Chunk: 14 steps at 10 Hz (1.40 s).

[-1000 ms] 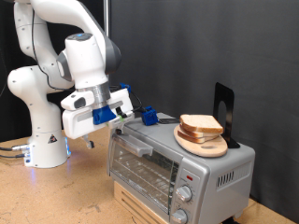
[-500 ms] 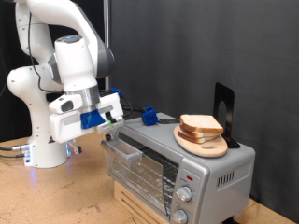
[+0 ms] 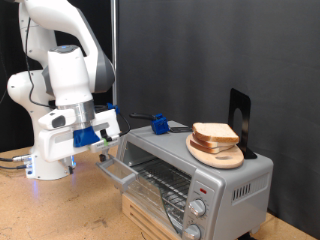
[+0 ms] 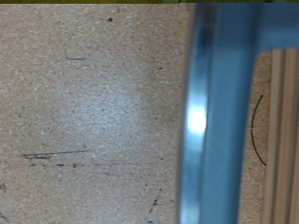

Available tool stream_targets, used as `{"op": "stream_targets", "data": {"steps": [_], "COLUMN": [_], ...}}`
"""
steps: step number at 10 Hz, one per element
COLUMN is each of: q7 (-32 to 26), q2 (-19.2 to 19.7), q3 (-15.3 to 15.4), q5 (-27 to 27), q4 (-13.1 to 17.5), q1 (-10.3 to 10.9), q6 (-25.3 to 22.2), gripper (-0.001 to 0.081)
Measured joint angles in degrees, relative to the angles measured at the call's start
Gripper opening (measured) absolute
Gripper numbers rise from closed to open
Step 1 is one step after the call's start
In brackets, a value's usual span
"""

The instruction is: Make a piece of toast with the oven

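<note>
The silver oven (image 3: 222, 178) stands on the exterior view's right. Its glass door (image 3: 152, 182) is tilted partly open, and the wire rack shows behind it. My gripper (image 3: 106, 152) hangs at the door's upper left corner, right by the bar handle (image 3: 118, 172). In the wrist view a blurred metal bar (image 4: 210, 121), very close, runs down the picture over the wooden table (image 4: 84, 103); no fingers show there. A pile of bread slices (image 3: 214, 134) lies on a round wooden board (image 3: 222, 157) on the oven's roof. No single piece of toast shows apart from that pile.
Two knobs (image 3: 199, 209) sit on the oven's front right. A blue object (image 3: 158, 124) and a black stand (image 3: 238, 112) rest on the oven's roof. A wooden box (image 3: 142, 216) lies under the oven. The arm's white base (image 3: 48, 160) stands at the left.
The gripper has moved left and down, away from the oven's front. The door has swung outward with it, from nearly closed to partly open.
</note>
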Motion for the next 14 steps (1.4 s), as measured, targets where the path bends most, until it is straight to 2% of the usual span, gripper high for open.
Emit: {"op": "stream_targets", "data": {"steps": [5,8,11,14], "q7": [1.41,1.94,9.89,12.08], "q2": [6.79,12.01,18.38,23.96], "q3": [-0.1,-0.56,-2.56,-2.67], "q5": [-7.6,-9.86,-16.72,-17.29], "q4": [0.03,0.1,1.03,4.31], "q1": [-4.21,-6.04,-5.92,-5.5], "q6": [7.52,13.58,19.72,22.61], "gripper": [0.0682,0.0682,0.0682,0.0682]}}
